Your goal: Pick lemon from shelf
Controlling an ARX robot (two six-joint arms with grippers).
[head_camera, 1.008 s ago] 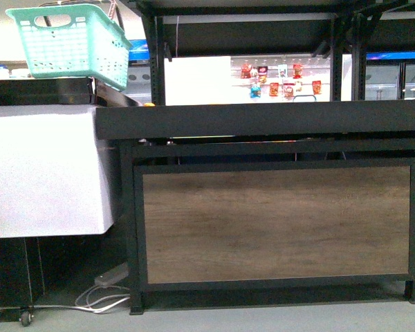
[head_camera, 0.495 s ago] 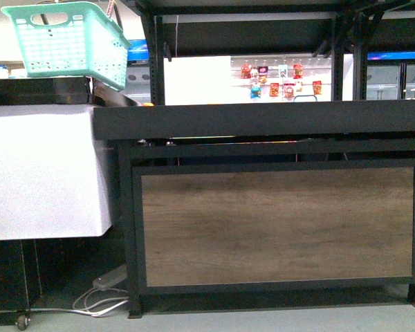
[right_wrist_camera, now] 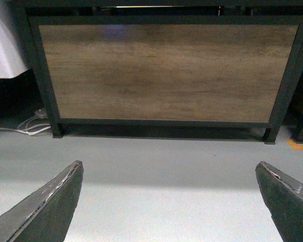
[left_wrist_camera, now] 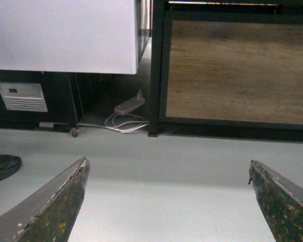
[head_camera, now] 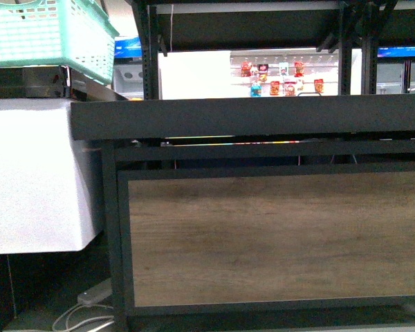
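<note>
The left hand [left_wrist_camera: 167,162] and the right hand [right_wrist_camera: 169,164] hang wide open and empty above the floor [right_wrist_camera: 161,146], facing the wood-grain base panel [head_camera: 277,235] of the shelf [head_camera: 263,116].

black shelf [head_camera: 249,117] upright, wood-grain base panel; lemon not visible.

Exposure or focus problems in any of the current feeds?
Front view: bright backdrop behind the shelf is blown out, white cabinet washed flat, whole frame slightly soft. Left wrist view: cabinet clips to white; left gripper fingers blurred at close range. Right wrist view: even light, wood panel readable, right gripper fingers soft.
</note>
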